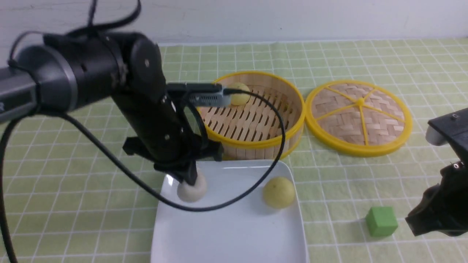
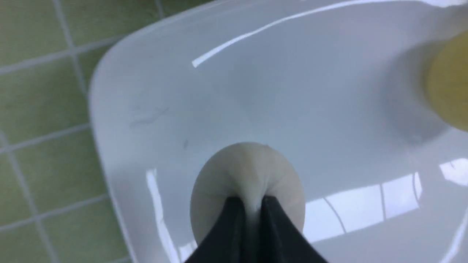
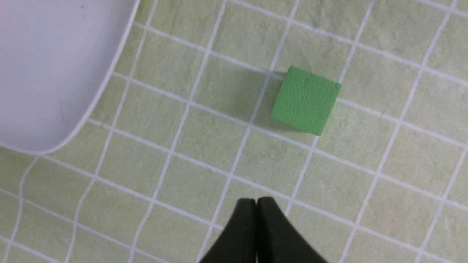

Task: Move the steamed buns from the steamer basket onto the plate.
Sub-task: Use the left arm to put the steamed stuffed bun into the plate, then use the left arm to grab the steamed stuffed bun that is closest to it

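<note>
The black and grey L arm (image 1: pixel 142 106) is nearest. Its end effector (image 2: pixel 252 201) pinches the greyish-white round bun (image 2: pixel 219 179) at the big shiny white square plate (image 2: pixel 139 73); can't tell if it's resting there. 1 pale yellow round bun (image 1: pixel 279 193) is on the plate; 1 more (image 1: pixel 240 94) is left in the round bamboo basket w/ yellow rims (image 1: pixel 252 143). So prob. over halfway. R end effector (image 3: pixel 256 201) is closed. No words or labels I can read.

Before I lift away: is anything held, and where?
Left end effector pinches a squeezed-up fold on the top of the greyish-white bun.
</note>
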Robot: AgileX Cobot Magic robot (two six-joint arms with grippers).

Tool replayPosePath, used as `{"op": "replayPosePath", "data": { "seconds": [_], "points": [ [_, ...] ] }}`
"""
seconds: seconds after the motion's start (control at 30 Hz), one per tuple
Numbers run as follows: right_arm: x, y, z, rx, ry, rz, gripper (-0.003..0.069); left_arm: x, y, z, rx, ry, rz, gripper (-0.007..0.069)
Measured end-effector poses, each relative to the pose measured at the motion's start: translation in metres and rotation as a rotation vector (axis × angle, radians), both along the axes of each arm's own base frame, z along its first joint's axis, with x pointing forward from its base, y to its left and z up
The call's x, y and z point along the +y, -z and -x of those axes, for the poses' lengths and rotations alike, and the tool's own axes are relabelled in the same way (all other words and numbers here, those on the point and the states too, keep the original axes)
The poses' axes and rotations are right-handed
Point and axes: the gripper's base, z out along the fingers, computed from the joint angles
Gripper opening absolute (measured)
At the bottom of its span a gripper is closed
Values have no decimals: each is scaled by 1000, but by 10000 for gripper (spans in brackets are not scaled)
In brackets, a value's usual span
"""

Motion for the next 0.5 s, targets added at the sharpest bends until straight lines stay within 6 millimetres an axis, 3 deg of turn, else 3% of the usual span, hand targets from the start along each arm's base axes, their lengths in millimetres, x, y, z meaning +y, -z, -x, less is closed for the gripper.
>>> {"op": "replayPosePath", "data": {
  "seconds": [0.1,0.27,0.33,0.4,0.5],
  "points": [
    [0,0,0,0,0,0,23,-1,18,-3,-4,-20,3,111],
    [0,0,0,0,0,0,27,-3,23,-7,-4,-85,27,340],
    [0,0,0,0,0,0,29,-5,17,-10,-6,-97,39,399],
    [0,0,0,1,0,-1,29,-10,-1,-19,-38,-123,73,440],
    [1,0,1,7,4,-15,34,-18,-31,-34,-80,-172,125,404]
  ]
}}
